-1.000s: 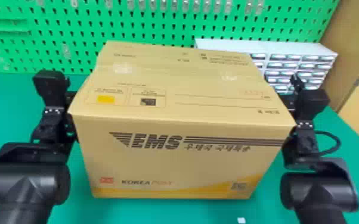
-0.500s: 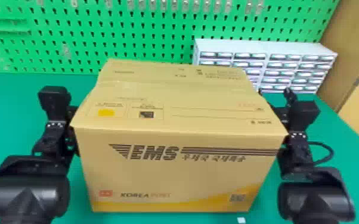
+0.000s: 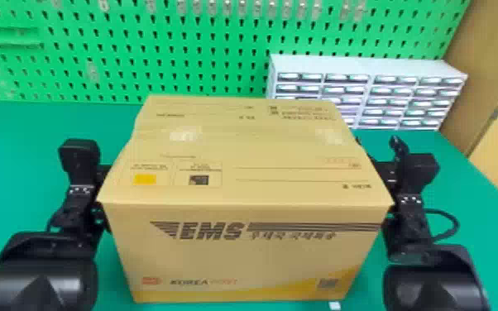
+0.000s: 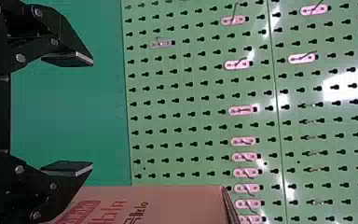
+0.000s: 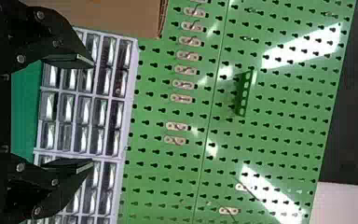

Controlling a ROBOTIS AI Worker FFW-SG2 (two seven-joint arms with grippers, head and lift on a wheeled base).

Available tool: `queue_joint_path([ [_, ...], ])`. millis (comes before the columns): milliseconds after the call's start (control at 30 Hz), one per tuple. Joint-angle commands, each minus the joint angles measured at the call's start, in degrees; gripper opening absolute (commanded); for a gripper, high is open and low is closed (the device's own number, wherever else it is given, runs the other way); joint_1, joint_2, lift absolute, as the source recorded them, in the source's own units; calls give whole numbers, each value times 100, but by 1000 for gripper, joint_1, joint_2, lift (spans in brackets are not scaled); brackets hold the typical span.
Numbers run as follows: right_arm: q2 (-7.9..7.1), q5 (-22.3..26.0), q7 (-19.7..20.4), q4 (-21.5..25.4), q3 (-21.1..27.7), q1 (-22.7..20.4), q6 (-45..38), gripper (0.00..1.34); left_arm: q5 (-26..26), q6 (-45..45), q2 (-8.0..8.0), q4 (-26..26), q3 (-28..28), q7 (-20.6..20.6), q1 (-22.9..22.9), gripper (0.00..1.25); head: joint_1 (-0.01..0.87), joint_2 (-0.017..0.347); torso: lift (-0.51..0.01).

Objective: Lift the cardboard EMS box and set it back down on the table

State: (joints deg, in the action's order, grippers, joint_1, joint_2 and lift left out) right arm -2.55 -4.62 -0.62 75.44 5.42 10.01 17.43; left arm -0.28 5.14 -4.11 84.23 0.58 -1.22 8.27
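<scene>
The cardboard EMS box [image 3: 240, 248], upright with its printed front facing me, sits between my left gripper [image 3: 102, 173] and my right gripper [image 3: 386, 170], which flank its two sides. Whether its base touches the table I cannot tell. In the left wrist view my left gripper [image 4: 74, 114] is open with nothing between its fingers, and the box [image 4: 168, 205] lies alongside one finger. My right gripper [image 5: 77, 114] likewise stands open in the right wrist view, the box [image 5: 116, 16] beyond one of its fingers.
The green table [image 3: 16, 157] extends around the box. A white drawer cabinet [image 3: 314, 68] stands behind it at the right, before a green pegboard [image 3: 95, 45]. A small white piece [image 3: 334, 306] lies by the box's front bottom edge.
The box and both arms have come lower together, sinking in the head view and uncovering more of the cabinet and pegboard behind. Both arms still flank the box.
</scene>
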Motion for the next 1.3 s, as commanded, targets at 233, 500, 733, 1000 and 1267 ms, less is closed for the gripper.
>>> queue_joint_path([
  [233, 35, 163, 1, 199, 320, -140, 6, 831, 11, -39, -2, 50, 206, 17, -18, 785, 678, -14, -101],
  [500, 44, 110, 1, 445, 619, -254, -12, 831, -42, -30, -11, 269, 478, 17, -45, 785, 678, -14, -101],
  [733, 44, 84, 1, 735, 970, -474, -73, 831, -113, 75, -11, 445, 786, 8, -150, 785, 678, -14, -101],
  [1000, 44, 136, 1, 1034, 1330, -755, -179, 831, -139, 128, -11, 647, 1111, -36, -344, 785, 678, -14, -101],
  [1267, 106, 400, 1, 1043, 1453, -826, -126, 831, -69, 181, -11, 674, 1181, -168, -440, 785, 678, -14, -101],
])
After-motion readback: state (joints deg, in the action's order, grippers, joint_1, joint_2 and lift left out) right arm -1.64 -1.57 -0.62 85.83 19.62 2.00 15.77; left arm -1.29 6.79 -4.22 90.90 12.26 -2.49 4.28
